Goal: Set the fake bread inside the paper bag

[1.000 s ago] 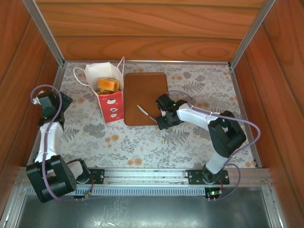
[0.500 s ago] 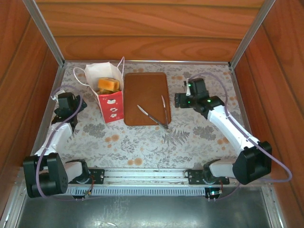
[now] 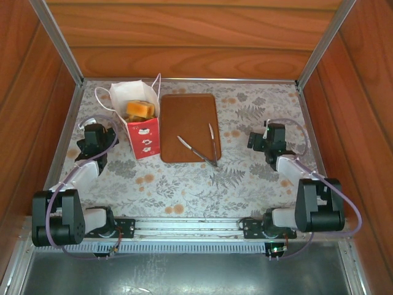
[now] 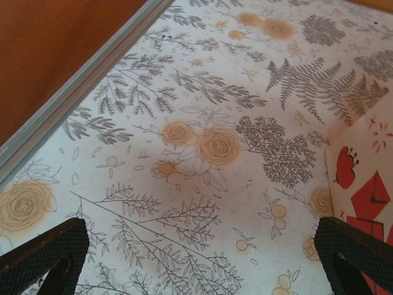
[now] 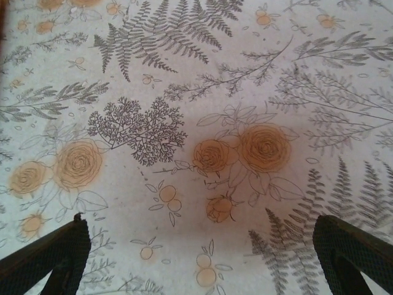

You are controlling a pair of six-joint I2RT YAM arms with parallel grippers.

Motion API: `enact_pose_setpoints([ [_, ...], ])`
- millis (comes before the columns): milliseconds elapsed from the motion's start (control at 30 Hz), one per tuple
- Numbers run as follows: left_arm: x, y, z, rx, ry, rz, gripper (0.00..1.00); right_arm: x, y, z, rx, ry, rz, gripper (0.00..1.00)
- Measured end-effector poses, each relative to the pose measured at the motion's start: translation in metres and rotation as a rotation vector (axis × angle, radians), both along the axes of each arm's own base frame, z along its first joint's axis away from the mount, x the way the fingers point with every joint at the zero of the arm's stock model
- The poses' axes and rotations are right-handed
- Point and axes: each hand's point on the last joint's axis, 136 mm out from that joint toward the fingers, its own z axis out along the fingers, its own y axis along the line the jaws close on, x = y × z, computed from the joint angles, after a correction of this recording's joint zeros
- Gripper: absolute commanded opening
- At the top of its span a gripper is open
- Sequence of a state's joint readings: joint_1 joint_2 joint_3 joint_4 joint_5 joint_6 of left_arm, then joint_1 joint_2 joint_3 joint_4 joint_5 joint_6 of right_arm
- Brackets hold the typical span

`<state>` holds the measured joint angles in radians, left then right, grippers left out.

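Note:
The paper bag [image 3: 145,136], white above and red below, stands upright at the back left of the table. Golden fake bread [image 3: 139,109] lies inside it. My left gripper [image 3: 97,134] hovers low over the cloth just left of the bag, open and holding nothing. In the left wrist view its gripper [image 4: 202,261] has the bag's red-and-white corner [image 4: 362,178] at the right edge. My right gripper [image 3: 270,135] is open and holding nothing over the cloth, right of the board. The right wrist view has floral cloth between the spread jaws of that gripper [image 5: 199,258].
A flat brown board [image 3: 189,117] lies beside the bag, with thin metal tongs [image 3: 207,147] resting open on its near end. Wooden walls with metal rails [image 3: 67,126] close the table on three sides. The floral cloth [image 3: 184,184] covers the table.
My right arm has let go of the tongs, left them on the board and pulled back to the right, its jaws opening. My left arm shifted right, nearer the bag.

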<state>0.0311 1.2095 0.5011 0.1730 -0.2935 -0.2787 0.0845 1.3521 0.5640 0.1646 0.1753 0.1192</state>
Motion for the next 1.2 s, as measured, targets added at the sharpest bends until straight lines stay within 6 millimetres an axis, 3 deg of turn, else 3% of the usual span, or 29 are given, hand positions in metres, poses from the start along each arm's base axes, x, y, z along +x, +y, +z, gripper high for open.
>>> enact_pose_setpoints([
  [133, 0.002, -0.001, -0.006, 0.028, -0.014, -0.029, 1.00, 0.013, 0.003, -0.012, -0.031, -0.041, 0.043, 1.00],
  [300, 0.010, -0.002, -0.009, 0.069, -0.064, -0.060, 1.00, 0.036, 0.007, 0.004, -0.049, -0.176, 0.084, 1.00],
  [433, 0.013, -0.005, -0.020, 0.090, -0.068, -0.097, 1.00, 0.033, 0.008, 0.001, -0.045, -0.233, 0.109, 1.00],
  [600, 0.022, -0.009, -0.018, 0.093, -0.144, -0.130, 1.00, 0.031, 0.009, -0.005, -0.042, -0.232, 0.123, 1.00],
  [800, 0.027, -0.016, -0.049, 0.078, -0.132, -0.184, 1.00, 0.034, 0.006, -0.001, -0.037, -0.244, 0.118, 1.00],
  [1200, 0.044, -0.023, -0.029, 0.113, -0.193, -0.220, 1.00, 0.034, 0.006, -0.001, -0.036, -0.244, 0.119, 1.00],
])
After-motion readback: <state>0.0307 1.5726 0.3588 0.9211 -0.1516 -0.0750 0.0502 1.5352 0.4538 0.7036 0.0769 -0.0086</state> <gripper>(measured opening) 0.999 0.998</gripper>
